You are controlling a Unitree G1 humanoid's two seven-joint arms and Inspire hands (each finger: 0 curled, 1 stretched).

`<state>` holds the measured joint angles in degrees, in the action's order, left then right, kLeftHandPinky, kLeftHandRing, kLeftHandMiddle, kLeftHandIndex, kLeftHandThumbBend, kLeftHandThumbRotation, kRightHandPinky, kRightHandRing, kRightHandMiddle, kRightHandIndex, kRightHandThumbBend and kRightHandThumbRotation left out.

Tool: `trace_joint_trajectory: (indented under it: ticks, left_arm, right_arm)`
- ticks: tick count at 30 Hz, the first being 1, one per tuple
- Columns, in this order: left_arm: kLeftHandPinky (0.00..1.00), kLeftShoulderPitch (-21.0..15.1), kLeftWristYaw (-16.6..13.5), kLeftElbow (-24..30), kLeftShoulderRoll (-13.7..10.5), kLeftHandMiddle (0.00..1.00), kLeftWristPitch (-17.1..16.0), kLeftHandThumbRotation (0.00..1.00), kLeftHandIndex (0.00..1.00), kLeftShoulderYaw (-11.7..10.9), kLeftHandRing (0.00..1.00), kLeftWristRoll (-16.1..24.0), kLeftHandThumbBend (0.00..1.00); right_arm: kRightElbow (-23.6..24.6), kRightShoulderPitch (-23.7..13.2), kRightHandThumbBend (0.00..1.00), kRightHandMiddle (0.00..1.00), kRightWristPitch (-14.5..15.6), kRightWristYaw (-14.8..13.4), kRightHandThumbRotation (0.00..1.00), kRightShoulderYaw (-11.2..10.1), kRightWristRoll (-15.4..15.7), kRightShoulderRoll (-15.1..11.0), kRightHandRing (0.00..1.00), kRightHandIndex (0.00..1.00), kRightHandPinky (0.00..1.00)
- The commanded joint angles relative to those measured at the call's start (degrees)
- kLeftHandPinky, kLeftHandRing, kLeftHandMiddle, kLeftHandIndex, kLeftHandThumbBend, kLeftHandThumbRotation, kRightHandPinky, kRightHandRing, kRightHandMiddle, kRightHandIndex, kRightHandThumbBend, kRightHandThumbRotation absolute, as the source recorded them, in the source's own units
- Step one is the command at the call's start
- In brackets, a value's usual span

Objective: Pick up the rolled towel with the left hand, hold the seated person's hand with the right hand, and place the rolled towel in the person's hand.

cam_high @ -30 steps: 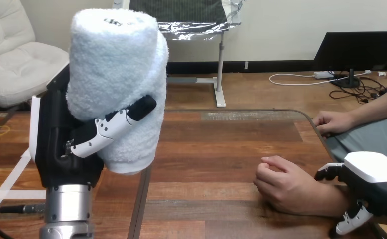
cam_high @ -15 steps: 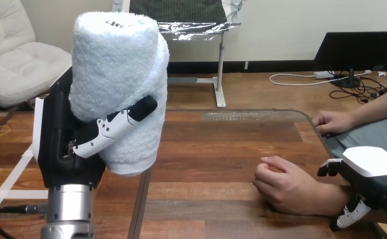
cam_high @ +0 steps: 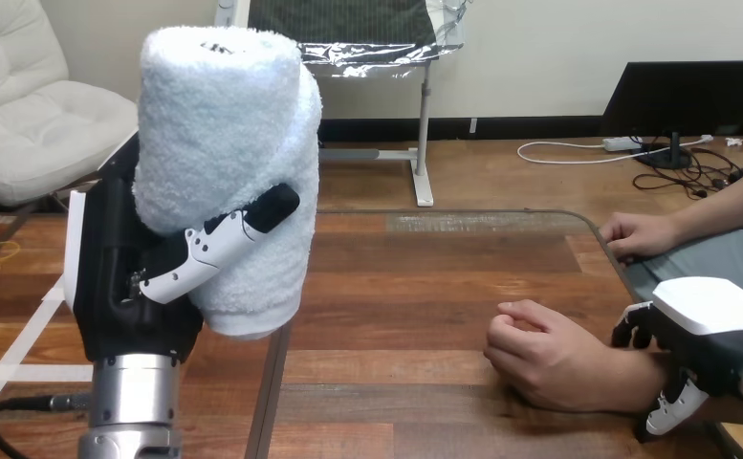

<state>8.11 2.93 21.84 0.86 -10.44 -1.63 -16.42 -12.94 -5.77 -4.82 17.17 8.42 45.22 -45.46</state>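
A pale blue rolled towel (cam_high: 224,143) stands upright, lifted off the table at the view's left. My left hand (cam_high: 133,287) is shut on it, with one finger (cam_high: 219,244) wrapped across its front. At the lower right the person's hand (cam_high: 549,359) rests on the wooden table (cam_high: 396,277) as a loose fist. My right hand (cam_high: 707,330) sits over the wrist behind that fist. Its curled fingers (cam_high: 633,327) are on the wrist's far side and its thumb (cam_high: 673,413) on the near side.
The person's other hand (cam_high: 640,234) lies at the table's right edge, farther back. A dark seam (cam_high: 270,382) runs front to back through the table below the towel. Bare wood stretches between the towel and the fist.
My right hand has edged left and closer onto the person's wrist. The towel and my left hand have hardly moved. The person's fist has barely moved.
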Motion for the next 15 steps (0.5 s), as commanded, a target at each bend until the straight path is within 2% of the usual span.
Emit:
trace_joint_trajectory:
  ticks: [1,8,13,15]
  left_arm:
    - [0.17,-3.61,-0.05,3.42,0.36,0.31,-0.37,0.00,0.36,-0.63,0.23,-0.98,0.38]
    - [0.16,-3.55,-0.59,3.74,0.49,0.31,-0.03,0.00,0.36,-0.87,0.23,-0.69,0.38]
    - [0.16,-3.61,-0.50,3.76,0.38,0.31,-0.05,0.00,0.36,-1.05,0.23,-1.03,0.38]
    - [0.16,-3.64,-0.43,3.79,0.40,0.30,-0.04,0.00,0.36,-1.16,0.23,-1.31,0.38]
  right_arm:
    - [-2.93,-0.53,1.00,0.71,1.60,1.78,0.00,2.48,0.82,-0.32,0.66,0.71,0.48]
    - [-3.31,-0.78,0.98,0.64,2.73,2.77,0.00,3.22,0.77,0.12,0.57,0.68,0.40]
    - [-3.26,-0.56,0.98,0.45,2.44,2.84,0.00,3.38,0.13,0.16,0.34,0.64,0.23]
    - [-3.39,-0.55,0.98,0.42,2.14,2.95,0.00,3.60,0.13,0.11,0.31,0.64,0.20]
